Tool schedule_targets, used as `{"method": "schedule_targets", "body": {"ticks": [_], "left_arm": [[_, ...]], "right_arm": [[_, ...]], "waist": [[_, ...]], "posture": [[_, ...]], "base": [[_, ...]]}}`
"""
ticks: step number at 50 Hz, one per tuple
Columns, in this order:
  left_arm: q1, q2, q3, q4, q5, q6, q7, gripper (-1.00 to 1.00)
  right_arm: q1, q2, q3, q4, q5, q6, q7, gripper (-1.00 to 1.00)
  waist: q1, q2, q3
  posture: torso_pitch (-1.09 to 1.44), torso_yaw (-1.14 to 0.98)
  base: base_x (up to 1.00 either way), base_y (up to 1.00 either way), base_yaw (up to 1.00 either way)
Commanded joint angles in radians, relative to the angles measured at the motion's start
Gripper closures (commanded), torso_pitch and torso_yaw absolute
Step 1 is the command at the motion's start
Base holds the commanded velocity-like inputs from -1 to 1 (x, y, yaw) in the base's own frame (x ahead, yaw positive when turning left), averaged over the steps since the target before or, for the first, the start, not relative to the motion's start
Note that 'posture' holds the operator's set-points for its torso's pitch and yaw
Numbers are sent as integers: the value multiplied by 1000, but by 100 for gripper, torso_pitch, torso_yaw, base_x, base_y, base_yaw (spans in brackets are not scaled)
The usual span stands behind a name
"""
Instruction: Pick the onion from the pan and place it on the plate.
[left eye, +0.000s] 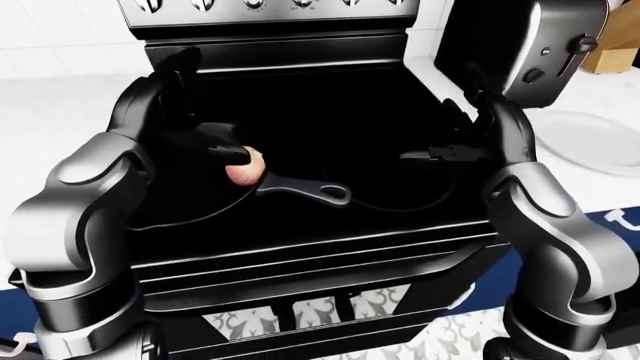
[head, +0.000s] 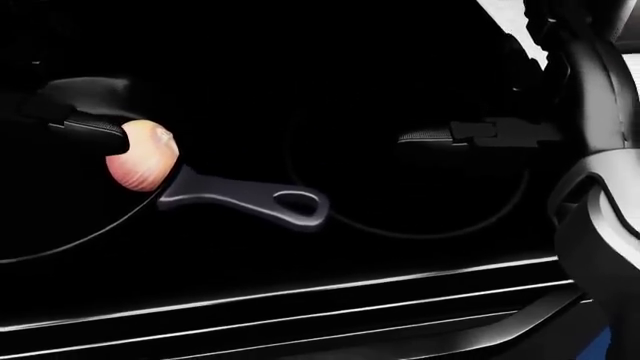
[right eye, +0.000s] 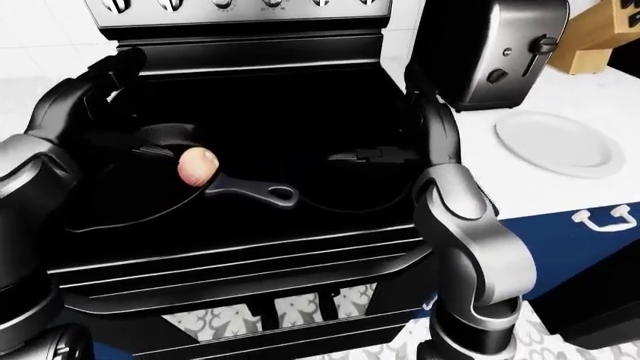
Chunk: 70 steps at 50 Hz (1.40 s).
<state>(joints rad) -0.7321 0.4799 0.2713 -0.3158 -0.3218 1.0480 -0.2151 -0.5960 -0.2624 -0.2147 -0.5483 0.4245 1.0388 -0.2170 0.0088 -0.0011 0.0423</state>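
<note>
A pinkish onion (left eye: 243, 166) lies at the right rim of a black pan (right eye: 120, 217) on the black stove top, just where the pan's grey handle (head: 250, 199) begins. My left hand (left eye: 205, 112) hovers over the pan with its fingers spread upward. Its thumb tip (head: 95, 135) touches the onion's upper left side, and the fingers do not close round it. My right hand (right eye: 385, 124) is open above the right burner, thumb pointing left, holding nothing. A white plate (right eye: 555, 142) rests on the counter right of the stove.
A dark toaster (right eye: 485, 45) stands on the counter right of the stove, beyond the right hand, with a wooden knife block (right eye: 595, 34) behind it. The stove's knob panel (left eye: 270, 6) runs along the top. Blue cabinet fronts (right eye: 600, 217) are at lower right.
</note>
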Motion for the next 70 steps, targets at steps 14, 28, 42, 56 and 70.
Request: {"method": "schedule_targets", "body": {"ticks": [14, 28, 42, 56, 70], "left_arm": [[-22, 3, 1, -18, 13, -26, -54, -78], [3, 8, -6, -23, 37, -28, -122, -72], [14, 19, -19, -7, 98, -42, -230, -73], [2, 24, -37, 28, 197, -50, -321, -73], [-15, 45, -37, 64, 273, -47, -391, -76]], "right_arm": [[-36, -11, -11, -23, -6, -35, 8, -100], [-27, -7, -14, -35, -4, -28, 5, -100], [-24, -3, -13, -44, -1, -23, 1, -100], [-18, -4, -12, -27, -10, -44, 10, -100], [-21, -5, -16, -37, -1, -31, 1, -100]], "waist": [[1, 1, -27], [1, 1, -28], [2, 1, -28], [3, -1, -28], [3, -2, -28]], "posture": [[0, 0], [0, 0], [0, 0], [0, 0], [0, 0]], "base": [[0, 0, 0], [0, 0, 0], [0, 0, 0], [0, 0, 0], [0, 0, 0]]}}
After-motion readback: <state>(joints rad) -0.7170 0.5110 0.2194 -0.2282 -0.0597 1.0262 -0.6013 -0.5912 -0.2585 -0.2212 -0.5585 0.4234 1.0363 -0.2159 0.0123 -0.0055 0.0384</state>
